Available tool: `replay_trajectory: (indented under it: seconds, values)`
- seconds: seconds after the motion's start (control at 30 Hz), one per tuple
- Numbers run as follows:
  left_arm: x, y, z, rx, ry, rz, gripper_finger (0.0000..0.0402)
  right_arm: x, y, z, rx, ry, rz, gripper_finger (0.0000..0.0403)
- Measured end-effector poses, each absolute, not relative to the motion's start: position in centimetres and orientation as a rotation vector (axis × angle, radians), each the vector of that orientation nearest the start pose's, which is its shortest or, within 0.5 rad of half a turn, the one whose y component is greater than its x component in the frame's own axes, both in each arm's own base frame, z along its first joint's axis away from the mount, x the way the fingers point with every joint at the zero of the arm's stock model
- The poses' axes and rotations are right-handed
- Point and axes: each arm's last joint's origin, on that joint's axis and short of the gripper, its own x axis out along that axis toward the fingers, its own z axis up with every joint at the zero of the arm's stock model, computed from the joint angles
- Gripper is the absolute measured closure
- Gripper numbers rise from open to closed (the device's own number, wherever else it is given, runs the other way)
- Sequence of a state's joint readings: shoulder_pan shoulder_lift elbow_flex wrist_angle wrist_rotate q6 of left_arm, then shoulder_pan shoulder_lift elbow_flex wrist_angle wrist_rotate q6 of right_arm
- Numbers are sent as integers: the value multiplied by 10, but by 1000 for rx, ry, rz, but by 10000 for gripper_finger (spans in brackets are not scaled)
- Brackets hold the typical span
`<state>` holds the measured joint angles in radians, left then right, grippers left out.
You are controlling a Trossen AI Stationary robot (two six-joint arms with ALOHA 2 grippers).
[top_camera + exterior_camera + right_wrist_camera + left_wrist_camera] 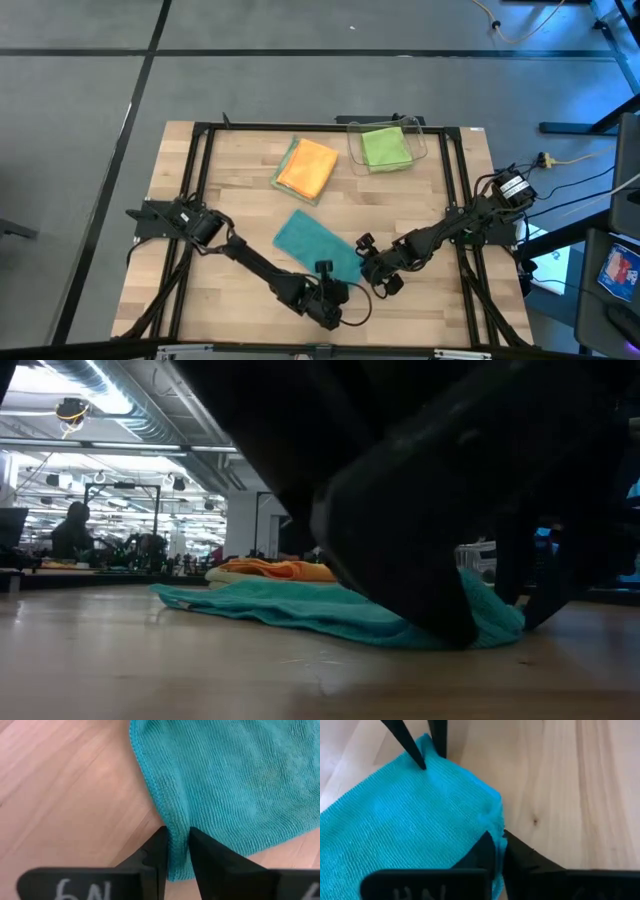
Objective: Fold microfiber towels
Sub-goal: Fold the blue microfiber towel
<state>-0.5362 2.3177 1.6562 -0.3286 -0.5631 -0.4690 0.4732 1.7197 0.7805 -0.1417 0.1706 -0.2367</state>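
A teal towel [308, 243] lies on the wooden table's near middle; it also shows in the low view [320, 608]. My left gripper [335, 280] is shut on its near right corner. My right gripper [364, 252] is closing on its right edge, a little farther back. An orange towel [308, 168] lies on a pale sage green towel [283, 170] at the far middle. A lime green towel [385, 147] lies in a clear bin. My left gripper pinches the teal towel's corner [495, 822] between its two fingers, coming low from the table's near side. The rest of the towel lies on the table. My right gripper is about to pinch the towel's hemmed edge [176, 827] near a corner between its two fingers, low from the table's right side. The edge is bunched up between the fingers; the cloth beyond lies on the table.
The clear plastic bin [418, 140] stands at the far right. The orange and sage stack lies just beyond the teal towel. Bare wood [430, 300] lies at the near right. In the low view a person [72, 532] shows far off in the room.
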Motion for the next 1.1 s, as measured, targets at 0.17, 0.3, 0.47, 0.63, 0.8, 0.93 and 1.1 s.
replay_trajectory:
  seconds: [0.17, 0.3, 0.47, 0.63, 0.8, 0.93, 1.1]
  values:
    - [418, -237, 117, 80, 804, 209, 399, 268, 131, 118, -544, 989, 363, 336]
    - [418, -238, 117, 79, 800, 209, 401, 269, 131, 117, -545, 984, 359, 374]
    - [418, -239, 118, 76, 794, 207, 401, 268, 132, 118, -546, 982, 359, 394]
    - [421, -244, 128, 76, 760, 212, 401, 271, 142, 134, -587, 978, 343, 397]
    - [425, -252, 146, 79, 723, 222, 401, 273, 153, 160, -610, 998, 336, 400]
    - [426, -257, 159, 95, 717, 232, 401, 277, 166, 183, -645, 996, 329, 401]
    - [423, -264, 177, 133, 719, 257, 401, 279, 174, 205, -725, 982, 286, 401]
